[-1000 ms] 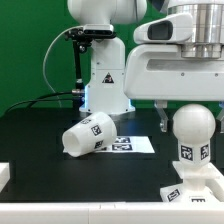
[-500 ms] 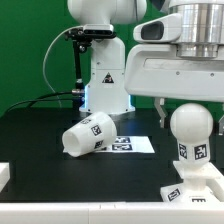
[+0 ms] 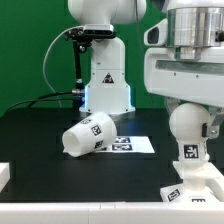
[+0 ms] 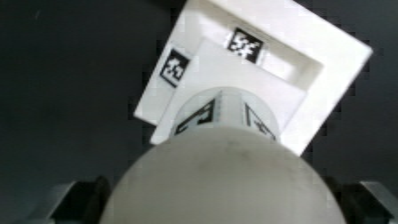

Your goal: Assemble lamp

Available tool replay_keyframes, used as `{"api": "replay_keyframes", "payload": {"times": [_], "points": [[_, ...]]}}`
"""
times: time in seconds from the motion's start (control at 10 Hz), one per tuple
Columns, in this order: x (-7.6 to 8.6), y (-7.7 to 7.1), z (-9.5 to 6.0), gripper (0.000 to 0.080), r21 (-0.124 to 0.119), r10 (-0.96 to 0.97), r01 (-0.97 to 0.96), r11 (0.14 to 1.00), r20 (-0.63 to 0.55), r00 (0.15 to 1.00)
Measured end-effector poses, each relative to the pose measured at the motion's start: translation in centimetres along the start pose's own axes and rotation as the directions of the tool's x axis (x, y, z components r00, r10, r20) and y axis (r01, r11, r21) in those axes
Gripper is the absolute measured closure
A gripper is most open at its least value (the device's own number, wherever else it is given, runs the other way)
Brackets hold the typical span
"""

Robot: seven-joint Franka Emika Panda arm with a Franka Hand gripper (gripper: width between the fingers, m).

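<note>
The white bulb [image 3: 190, 127] stands upright on the flat lamp base [image 3: 197, 190] at the exterior view's right. A tagged neck joins it to the base. My gripper [image 3: 190, 108] comes down from above and is shut on the bulb's top. In the wrist view the bulb [image 4: 222, 170] fills the near part, with a dark finger [image 4: 79, 202] on each side of it. The tagged base [image 4: 294, 75] lies beyond. The tapered shade [image 3: 86, 136] lies on its side in the middle of the table, apart from the gripper.
The marker board [image 3: 136, 144] lies flat just behind the shade. The robot's white pedestal [image 3: 105, 80] and a black cable [image 3: 40, 100] are at the back. A white block [image 3: 4, 175] sits at the exterior view's left edge.
The gripper's hand has turned about its vertical axis over the bulb. The tags on the bulb's neck now face differently. The shade and base have not moved.
</note>
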State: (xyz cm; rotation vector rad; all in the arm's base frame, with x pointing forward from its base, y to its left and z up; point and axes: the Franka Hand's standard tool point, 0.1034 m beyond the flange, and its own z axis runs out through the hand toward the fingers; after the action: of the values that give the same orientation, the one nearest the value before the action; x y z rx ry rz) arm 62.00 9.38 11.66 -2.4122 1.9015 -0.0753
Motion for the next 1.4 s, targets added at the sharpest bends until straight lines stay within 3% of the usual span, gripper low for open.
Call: {"api": "replay_keyframes", "payload": {"times": [0.3, 0.5, 0.6, 0.7, 0.9, 1.4], "points": [[-0.27, -0.74, -0.34, 0.0223, 0.004, 0.244, -0.245, 0.970, 0.046, 0.969], [-0.40, -0.66, -0.23, 0.0223, 0.003, 0.216, -0.216, 0.976, 0.046, 0.975], [-0.36, -0.63, -0.24, 0.0131, 0.005, 0.155, -0.155, 0.988, 0.045, 0.987], [-0.30, -0.14, -0.28, 0.0109, -0.007, -0.024, 0.024, 1.000, 0.051, 0.998], [-0.29, 0.21, -0.29, 0.0101, -0.004, -0.376, 0.377, 0.926, 0.074, 0.924], [-0.29, 0.23, -0.23, 0.0101, 0.013, -0.631, 0.632, 0.775, 0.068, 0.772]]}}
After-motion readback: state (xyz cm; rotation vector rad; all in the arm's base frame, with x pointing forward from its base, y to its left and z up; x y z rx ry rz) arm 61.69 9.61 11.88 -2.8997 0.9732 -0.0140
